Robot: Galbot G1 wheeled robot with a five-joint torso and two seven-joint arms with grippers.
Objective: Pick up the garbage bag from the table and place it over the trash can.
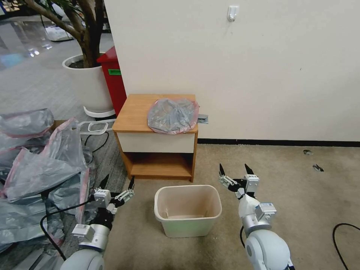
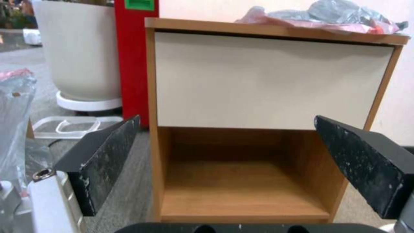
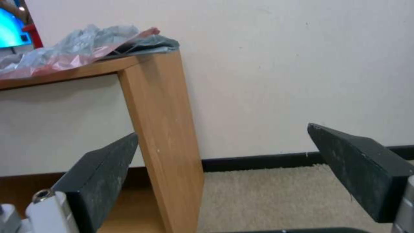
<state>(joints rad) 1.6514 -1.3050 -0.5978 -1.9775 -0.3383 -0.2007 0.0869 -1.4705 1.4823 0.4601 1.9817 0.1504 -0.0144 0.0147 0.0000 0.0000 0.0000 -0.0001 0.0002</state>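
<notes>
Both the left gripper (image 1: 117, 187) and right gripper (image 1: 236, 175) hover low beside the trash can (image 1: 187, 210), jaws open and empty; the right one should rise to pinch the garbage bag (image 1: 172, 115) rim on the tabletop (image 1: 135, 112).

Plain cream wall (image 1: 262, 67) ahead of both end effectors, small white hook plate (image 1: 233, 12) high on it, black baseboard (image 1: 277, 142) below. Beige carpet (image 1: 300, 195) under the right one. Far beyond the left one: big round white plant pot (image 1: 87, 84), tall red box (image 1: 112, 80), heap of grey-pink bags (image 1: 37, 168) alongside.
</notes>
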